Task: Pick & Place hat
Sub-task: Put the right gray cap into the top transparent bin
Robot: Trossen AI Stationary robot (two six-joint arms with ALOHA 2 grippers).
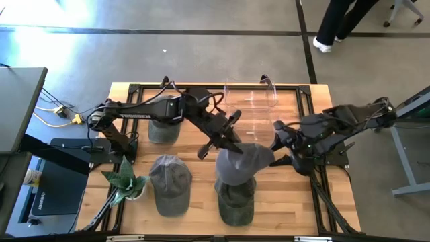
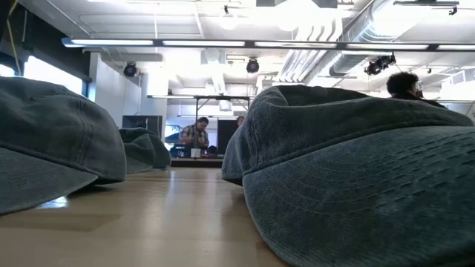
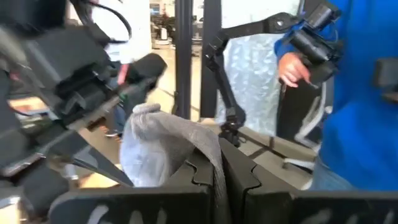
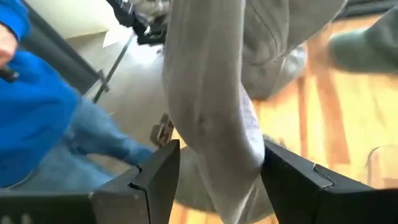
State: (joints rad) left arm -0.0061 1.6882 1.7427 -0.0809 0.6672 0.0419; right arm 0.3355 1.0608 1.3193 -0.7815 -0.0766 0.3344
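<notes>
A grey hat (image 1: 245, 160) hangs in the air over the table's middle, between my two grippers. My left gripper (image 1: 225, 144) reaches in from the left and is shut on it; the hat (image 3: 163, 144) shows past its fingers in the left wrist view. My right gripper (image 1: 279, 144) comes in from the right, with the hat (image 4: 214, 112) filling the gap between its fingers. A darker hat (image 1: 236, 200) lies flat on the table right below. The low view shows neither gripper. My left gripper pinches a fold of the hat's cloth (image 3: 214, 163) between its two shut fingers, coming from the table's left. The hat is lifted clear and bulges out beyond the fingertips. My right gripper has a thick bunch of the hat's cloth (image 4: 249, 155) between its two widely spaced fingers (image 4: 283, 171), coming from the table's right. The cloth runs on past the fingers, and the hat is off the table.
Two more hats lie on the table: one (image 1: 169, 183) near the front left, one (image 1: 163, 129) under the left arm. A clear plastic bin (image 1: 252, 101) stands at the far edge. A small plant (image 1: 124, 178) sits at the left. People show beyond the table.
</notes>
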